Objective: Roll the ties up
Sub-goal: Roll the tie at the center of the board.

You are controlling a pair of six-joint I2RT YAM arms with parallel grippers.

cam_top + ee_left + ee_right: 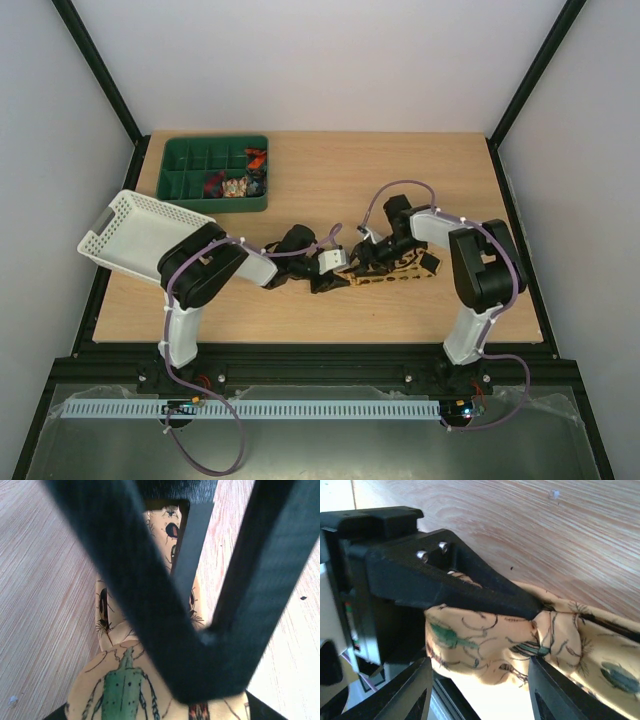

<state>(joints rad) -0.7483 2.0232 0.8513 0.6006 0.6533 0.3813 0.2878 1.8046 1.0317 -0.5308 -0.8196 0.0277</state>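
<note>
The wooden surface takes up the middle of the top view. A white basket sits tilted at its left edge and a green tray of compartments stands at the back left. A few small bundles sit in the tray's right-hand compartments, too small to identify, though that is probably where rolled ties are meant to go. The left arm and the right arm both reach inward and meet near the middle, probably because rolling one narrow strip needs two grips close together. That strip is the tie, tan-gold with beetle prints, lying on the surface just right of centre with its length running toward the right arm. The left end effector is at the end of the tie nearest the centre. Judging by the right wrist view, it is closed down on the cloth, which gathers into creases at the tip of its finger. This suggests it is pinning that end so a roll can start. The right end effector is just beside it with its jaws apart, holding nothing. Its fingertips straddle the cloth, likely placed to take a hold of their own. The roll looks barely begun.
</note>
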